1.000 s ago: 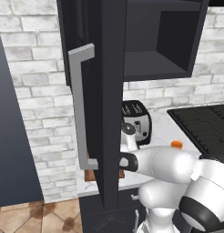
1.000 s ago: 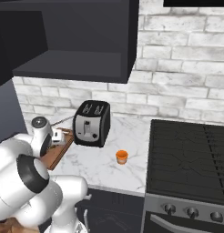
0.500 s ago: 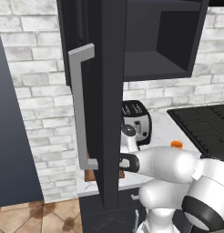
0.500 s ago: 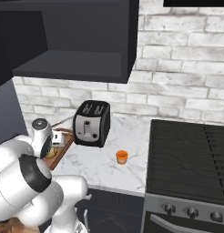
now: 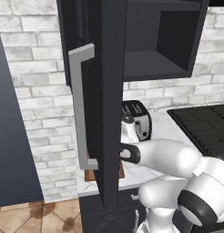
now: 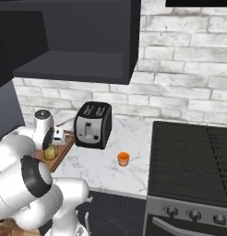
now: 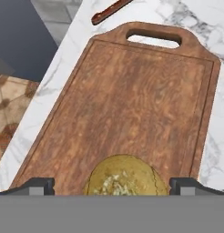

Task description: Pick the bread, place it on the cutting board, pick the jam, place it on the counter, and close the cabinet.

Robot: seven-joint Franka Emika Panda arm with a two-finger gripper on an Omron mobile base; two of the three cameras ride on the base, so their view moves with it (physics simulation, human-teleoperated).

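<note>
Bread [image 7: 125, 176] is sitting on the cutting board [image 7: 132, 91] right now, near the end away from the handle cutout, and the end effector [image 7: 111, 184] is straddling it with its fingertips [image 7: 37, 184] spread wide on either side. They look clear of the bun, not pinching it, so my read is the bread part is basically done and the arm just needs to lift away.

In the right base view you can see the bread [image 6: 50, 152] on the cutting board [image 6: 63, 148] just beside the toaster [image 6: 92, 124], so the board holds the bun and nothing else I can make out. A dark-handled utensil [image 7: 111, 11] lies on the counter [image 7: 196, 13] just past the board's handle end.

Jam [image 6: 123, 159] is standing on the counter [image 6: 97, 170] already, between the toaster and the stovetop [image 6: 194, 156], well apart from the board. The cabinet [image 5: 109, 100] door is swung open with its grey bar handle [image 5: 79, 109] facing the camera, and the shelf I can see inside looks bare. Closing it seems like the main thing left.
</note>
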